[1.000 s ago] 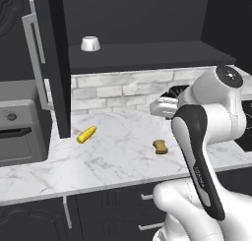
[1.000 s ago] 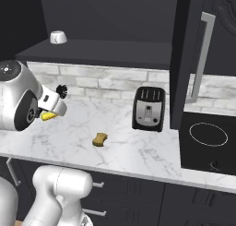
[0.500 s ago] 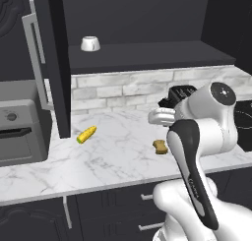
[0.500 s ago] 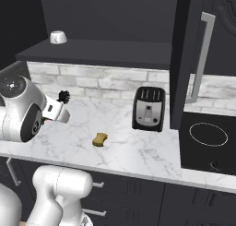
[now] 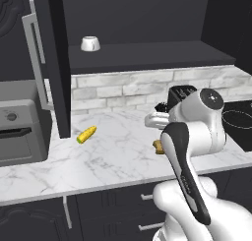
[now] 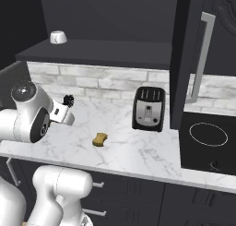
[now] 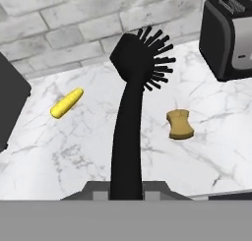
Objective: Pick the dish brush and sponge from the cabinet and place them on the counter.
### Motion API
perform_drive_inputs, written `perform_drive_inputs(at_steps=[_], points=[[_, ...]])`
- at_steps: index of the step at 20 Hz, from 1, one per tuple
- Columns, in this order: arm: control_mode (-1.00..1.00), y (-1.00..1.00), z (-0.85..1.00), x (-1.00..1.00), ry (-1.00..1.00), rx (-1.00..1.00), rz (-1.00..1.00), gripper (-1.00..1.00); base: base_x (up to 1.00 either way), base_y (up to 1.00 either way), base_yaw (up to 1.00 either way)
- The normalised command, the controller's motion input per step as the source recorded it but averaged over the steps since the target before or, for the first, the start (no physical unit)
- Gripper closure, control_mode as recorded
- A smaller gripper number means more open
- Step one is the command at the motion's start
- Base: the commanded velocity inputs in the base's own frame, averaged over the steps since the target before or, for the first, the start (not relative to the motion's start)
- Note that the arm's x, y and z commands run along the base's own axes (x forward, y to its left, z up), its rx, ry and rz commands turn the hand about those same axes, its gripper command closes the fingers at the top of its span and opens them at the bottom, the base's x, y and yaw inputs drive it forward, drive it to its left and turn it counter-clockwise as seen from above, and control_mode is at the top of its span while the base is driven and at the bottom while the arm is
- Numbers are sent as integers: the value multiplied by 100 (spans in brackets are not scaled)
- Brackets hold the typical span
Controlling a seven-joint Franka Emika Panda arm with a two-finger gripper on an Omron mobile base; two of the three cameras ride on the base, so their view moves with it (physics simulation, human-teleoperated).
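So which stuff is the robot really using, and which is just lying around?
For the job:
- brush, held in the shut gripper
- sponge, already on the counter
- cabinet, door open

Just lying about:
- corn cob
- toaster
- bowl on the cabinet shelf
- stovetop

White brick backsplash point(image 5: 123, 87) runs along the wall, straight ahead of the fingers; a dark shelf point(image 5: 147, 55) sits above it, a small white bowl point(image 5: 90, 44) upside down on top; up beyond the fingertips to the right, a black toaster point(image 6: 149, 108) with a silver front; a yellow corn cob point(image 7: 67, 103) lies off to their left; grey oven point(image 5: 19, 124) further that way; black cooktop point(image 6: 209, 137) past the toaster; dark drawers point(image 6: 138, 193) below, lighting flat and even.
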Motion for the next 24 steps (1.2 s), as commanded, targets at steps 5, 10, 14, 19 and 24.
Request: perform_drive_inputs(at_steps=[5,10,14,19,24], points=[[-100,1,-40,34,8,-1,0,100,0,0,0],[-100,8,-47,24,1,-2,0,100,0,0,0],[-100,5,-45,26,-4,0,0,100,0,0,0],[-100,0,-38,27,-2,0,0,100,0,0,0],[-100,4,-27,33,0,-2,0,100,0,0,0]])
